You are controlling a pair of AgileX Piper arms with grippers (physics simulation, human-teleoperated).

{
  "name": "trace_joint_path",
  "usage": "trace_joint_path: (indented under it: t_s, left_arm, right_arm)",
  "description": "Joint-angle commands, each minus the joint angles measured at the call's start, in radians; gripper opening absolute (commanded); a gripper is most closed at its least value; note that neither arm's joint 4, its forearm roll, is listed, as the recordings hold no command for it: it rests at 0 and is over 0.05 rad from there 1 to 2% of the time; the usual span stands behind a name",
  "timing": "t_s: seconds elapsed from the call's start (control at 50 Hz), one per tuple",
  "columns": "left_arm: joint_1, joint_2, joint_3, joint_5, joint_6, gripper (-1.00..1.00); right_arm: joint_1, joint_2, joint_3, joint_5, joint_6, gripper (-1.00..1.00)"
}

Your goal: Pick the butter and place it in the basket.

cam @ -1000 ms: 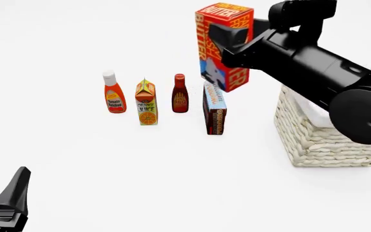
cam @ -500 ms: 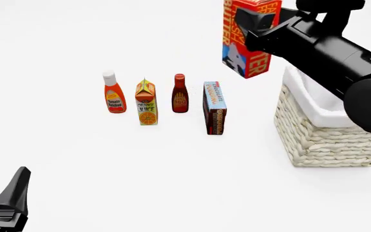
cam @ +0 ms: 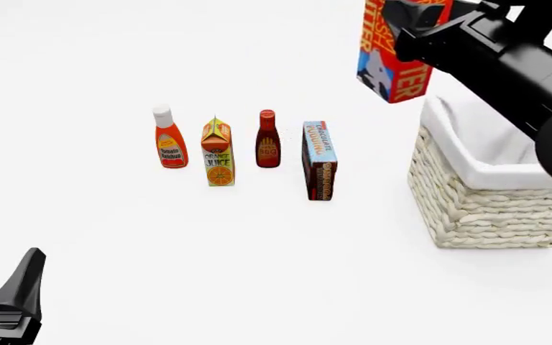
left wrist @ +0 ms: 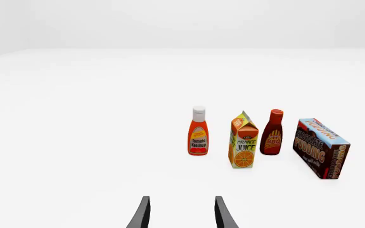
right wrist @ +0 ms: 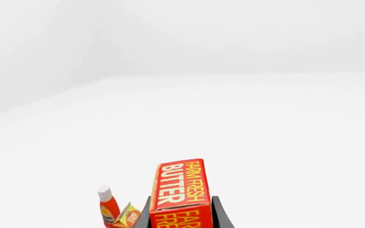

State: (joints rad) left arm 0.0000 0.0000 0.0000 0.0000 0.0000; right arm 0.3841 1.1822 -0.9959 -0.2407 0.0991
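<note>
My right gripper point(cam: 405, 25) is shut on the butter point(cam: 394, 61), a red-orange box with yellow lettering and a blue cow patch. It holds the box high in the air, just left of the basket's far left corner. The butter also shows between the fingers in the right wrist view point(right wrist: 179, 187). The basket point(cam: 482, 205) is cream wicker with a white lining and stands at the right of the table. My left gripper point(cam: 8, 298) is open and empty at the near left corner; its fingertips point(left wrist: 143, 213) show in the left wrist view.
A row stands left of the basket: tomato ketchup bottle point(cam: 169, 138), orange juice carton point(cam: 218, 153), BBQ sauce bottle point(cam: 267, 140), and chocolate pudding box point(cam: 319, 159). The same row shows in the left wrist view, with the pudding box point(left wrist: 322, 147) at its end.
My right gripper has carried the butter higher and to the right, from above the pudding box toward the basket. The left arm has not moved.
</note>
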Motion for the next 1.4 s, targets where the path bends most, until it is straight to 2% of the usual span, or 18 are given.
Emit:
trace_joint_path:
  t_s: [0.02,0.84,1.4]
  left_arm:
    - [0.0,0.0,0.0,0.0,0.0,1.0]
    - [0.0,0.0,0.0,0.0,0.0,1.0]
    - [0.0,0.0,0.0,0.0,0.0,1.0]
  right_arm:
    - [-0.043,-0.017,-0.004,-0.024,0.032,-1.0]
    - [-0.223,-0.057,0.1,-0.108,0.104,-1.0]
    - [-0.329,-0.078,0.16,-0.123,0.117,-1.0]
